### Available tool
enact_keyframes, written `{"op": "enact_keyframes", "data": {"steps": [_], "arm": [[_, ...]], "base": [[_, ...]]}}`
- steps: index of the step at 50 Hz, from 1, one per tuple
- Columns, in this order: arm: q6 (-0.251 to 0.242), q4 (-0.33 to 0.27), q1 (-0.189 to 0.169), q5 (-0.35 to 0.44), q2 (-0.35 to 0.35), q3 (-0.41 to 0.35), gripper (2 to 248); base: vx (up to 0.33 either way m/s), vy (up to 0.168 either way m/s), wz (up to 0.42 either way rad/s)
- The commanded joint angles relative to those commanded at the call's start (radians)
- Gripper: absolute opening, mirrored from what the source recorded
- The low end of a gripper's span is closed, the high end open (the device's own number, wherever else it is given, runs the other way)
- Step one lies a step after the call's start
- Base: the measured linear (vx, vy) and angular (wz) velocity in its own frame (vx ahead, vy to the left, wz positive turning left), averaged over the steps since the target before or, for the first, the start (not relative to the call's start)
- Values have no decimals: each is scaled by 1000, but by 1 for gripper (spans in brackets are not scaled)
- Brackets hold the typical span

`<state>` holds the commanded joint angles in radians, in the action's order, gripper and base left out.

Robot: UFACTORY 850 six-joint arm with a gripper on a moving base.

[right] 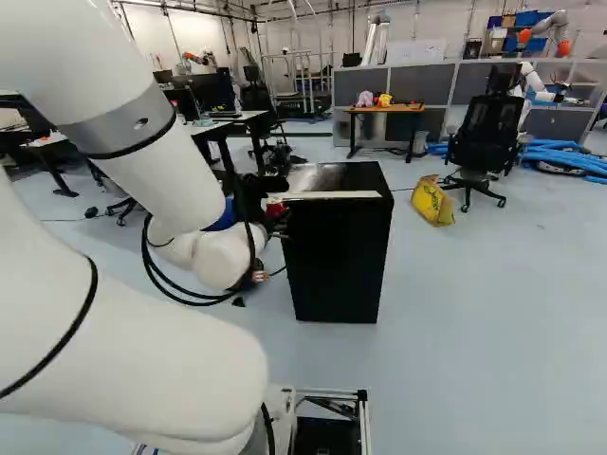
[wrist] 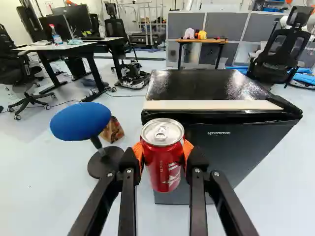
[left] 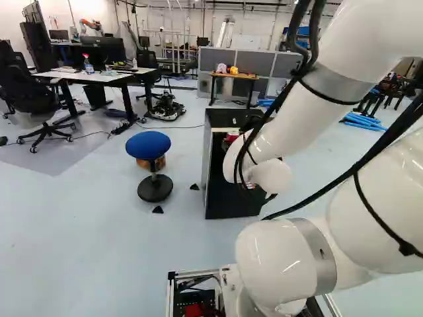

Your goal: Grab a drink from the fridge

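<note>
From my seat, the first edge I mind is the black fridge [right: 337, 256]: its pale front strip [wrist: 211, 105] runs across just below the glossy top. In the right base view, blue-grey floor [right: 493, 332] spreads to the right of it, back to a yellow bag [right: 433, 201] and an office chair [right: 484, 142]. In the left base view a blue-seated stool [left: 148, 144] stands left of the fridge, with a strip of floor between them (its round base sits wider than I'd like).

My gripper [right: 276, 210] is parted only as wide as the red drink can [wrist: 162, 164], an orange pad [wrist: 188, 149] pressed on each side. The can stands roughly upright between the fingertips, its lid uncovered, over the near side of the fridge in the wrist view; I can't tell what gap separates them.
</note>
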<state>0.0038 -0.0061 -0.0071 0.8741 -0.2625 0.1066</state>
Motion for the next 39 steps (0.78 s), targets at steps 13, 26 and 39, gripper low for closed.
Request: {"op": "enact_keyframes", "data": {"steps": [13, 26, 39], "arm": [[-3, 6, 6, -1, -15, -18, 99], [-4, 6, 7, -1, -17, -19, 99], [-4, 6, 7, -1, -17, -19, 99]], "base": [[0, 0, 0], [0, 0, 0], [0, 0, 0]]}}
